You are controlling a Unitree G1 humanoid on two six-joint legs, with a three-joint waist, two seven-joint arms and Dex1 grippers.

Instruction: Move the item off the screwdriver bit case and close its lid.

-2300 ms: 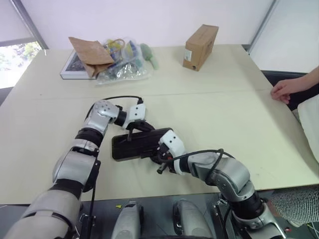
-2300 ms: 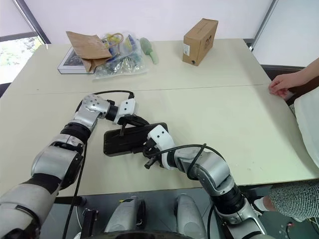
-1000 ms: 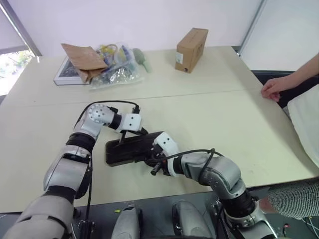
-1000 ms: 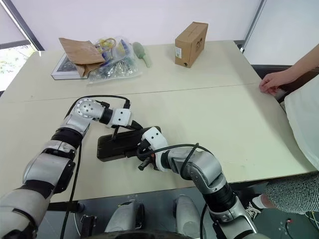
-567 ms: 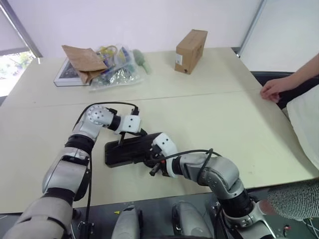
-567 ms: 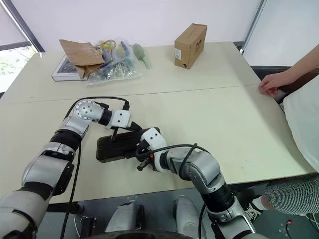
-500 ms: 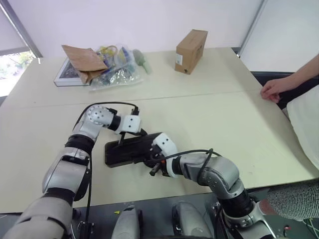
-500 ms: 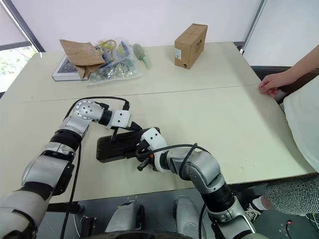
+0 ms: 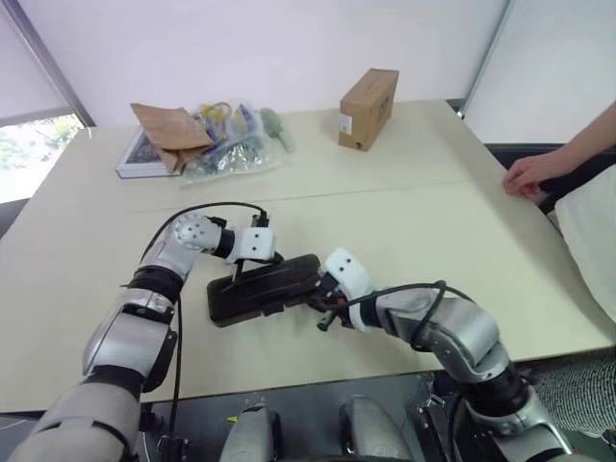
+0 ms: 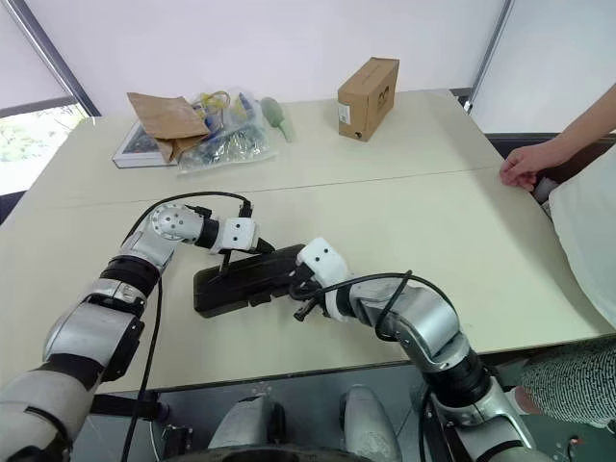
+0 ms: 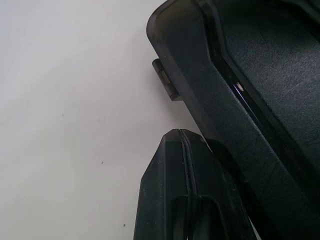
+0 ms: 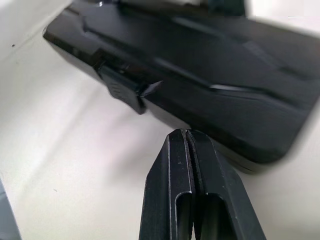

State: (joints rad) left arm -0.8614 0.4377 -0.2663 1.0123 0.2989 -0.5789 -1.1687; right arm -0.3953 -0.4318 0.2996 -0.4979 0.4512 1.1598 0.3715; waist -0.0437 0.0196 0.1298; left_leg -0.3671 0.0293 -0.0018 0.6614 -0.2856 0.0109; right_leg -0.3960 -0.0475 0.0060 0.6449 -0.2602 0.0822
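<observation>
Right hand point(image 12: 186, 137): fingers together, holding nothing, just off the case's near long edge beside the latch point(image 12: 121, 87). Left hand point(image 11: 182, 137): fingers together, empty, at the far edge. Screwdriver bit case point(image 9: 265, 287) lies flat on the surface point(image 9: 433, 221), lid point(image 12: 200, 65) down, dark shell up. Latch possibly not fully seated. To finish well: press latch squarely; left hand braces against sliding.

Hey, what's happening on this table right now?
A two-armed robot is working on a dark screwdriver bit case lying on the table. Its lid is down. The left gripper sits at the case's far edge and the right gripper at its near right end, both shut and holding nothing. A person's hand rests at the table's right edge.
</observation>
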